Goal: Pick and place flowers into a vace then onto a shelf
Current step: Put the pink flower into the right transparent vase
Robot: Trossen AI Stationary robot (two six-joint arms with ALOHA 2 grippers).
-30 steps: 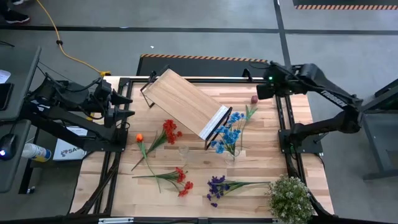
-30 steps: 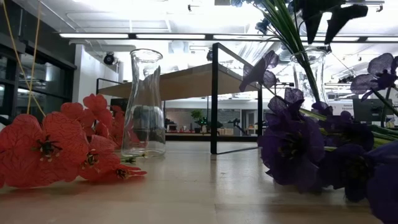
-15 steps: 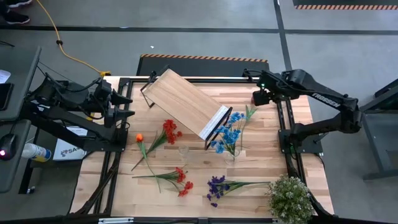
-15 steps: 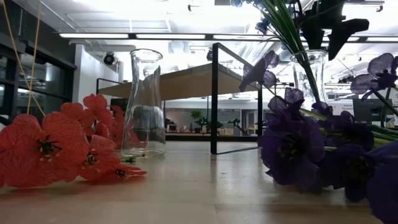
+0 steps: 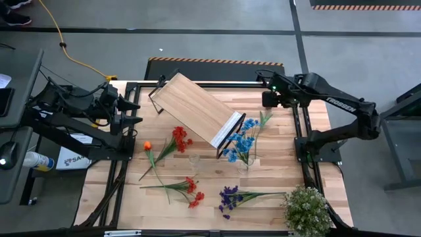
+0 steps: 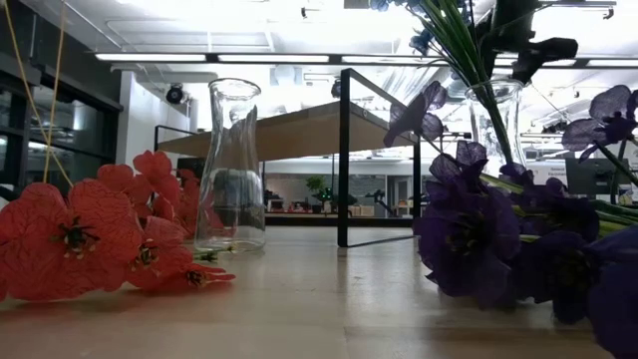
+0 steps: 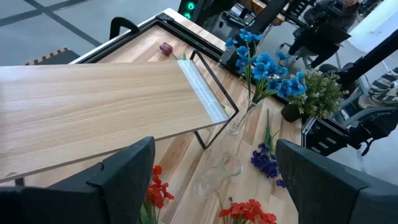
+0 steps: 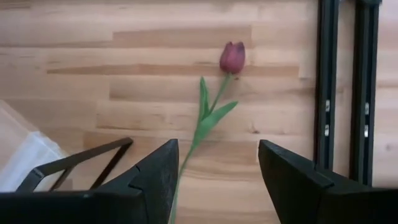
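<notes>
Hovering beyond the shelf's [image 5: 195,109] far right end, the right gripper [image 8: 214,177] stands open and empty. Its wrist view shows the dark red tulip [image 8: 231,57] lying flat below it. The left gripper [image 7: 211,180], wide open, waits off the shelf's left. Two glass vases [image 6: 230,166] stand near the shelf; one holds blue flowers [image 5: 241,141].

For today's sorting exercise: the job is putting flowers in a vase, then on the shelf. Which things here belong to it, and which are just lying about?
Belong to the job:
blue flowers
dark red tulip
red flowers
purple flowers
empty vase
shelf
right claw, open above the tulip

Just lying about:
bushy plant
yellow cable
</notes>
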